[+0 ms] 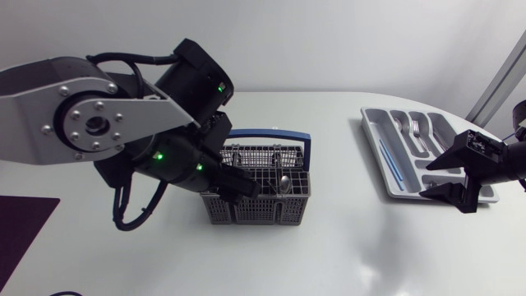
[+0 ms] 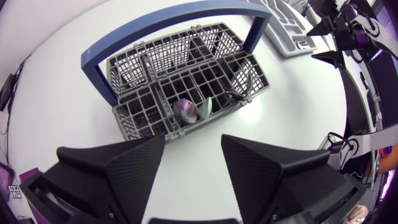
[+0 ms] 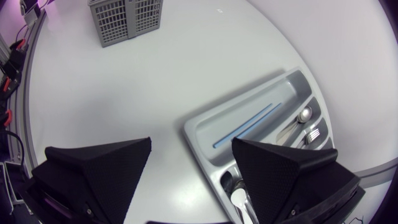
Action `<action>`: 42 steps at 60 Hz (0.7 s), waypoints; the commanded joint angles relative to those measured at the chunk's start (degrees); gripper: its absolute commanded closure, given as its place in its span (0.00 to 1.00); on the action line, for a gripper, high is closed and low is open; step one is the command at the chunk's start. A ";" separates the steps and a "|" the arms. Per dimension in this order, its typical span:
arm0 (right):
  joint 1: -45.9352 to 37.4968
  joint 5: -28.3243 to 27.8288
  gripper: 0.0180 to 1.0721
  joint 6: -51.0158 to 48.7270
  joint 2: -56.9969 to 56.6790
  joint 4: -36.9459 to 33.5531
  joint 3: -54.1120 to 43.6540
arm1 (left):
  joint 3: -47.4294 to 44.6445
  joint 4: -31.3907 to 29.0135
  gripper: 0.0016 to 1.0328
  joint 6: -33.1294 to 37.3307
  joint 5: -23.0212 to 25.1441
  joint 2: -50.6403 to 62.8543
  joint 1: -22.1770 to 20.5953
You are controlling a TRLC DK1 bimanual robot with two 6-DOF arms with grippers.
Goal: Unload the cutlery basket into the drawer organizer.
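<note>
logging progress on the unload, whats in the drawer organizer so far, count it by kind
spoons: 2, one next to the fork, one partly behind a finger of the right gripper
fork: 1
thin blue sticks: 2
total: 5 showing in the drawer organizer; the gripper hides part of it

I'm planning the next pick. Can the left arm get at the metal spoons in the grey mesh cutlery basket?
Probably yes: the open left gripper hangs above the grey mesh cutlery basket, the metal spoons stick up ahead of it, and the blue arched handle stands beyond them.
</note>
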 commanded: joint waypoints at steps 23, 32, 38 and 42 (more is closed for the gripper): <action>12.68 -3.34 0.10 13.05 -14.41 -3.11 -8.81 | 2.82 2.23 0.36 3.35 -2.85 3.69 0.70; 17.60 -2.81 0.10 17.97 -18.72 -2.23 -11.71 | 3.43 1.61 0.37 1.24 -4.87 4.30 0.52; 21.47 -2.11 0.10 21.22 -21.09 -1.44 -12.86 | 3.52 1.17 0.37 0.36 -5.22 4.30 -0.36; 23.67 -1.84 0.10 22.98 -21.97 -1.44 -13.12 | 3.70 1.17 0.37 0.09 -5.31 4.21 -1.06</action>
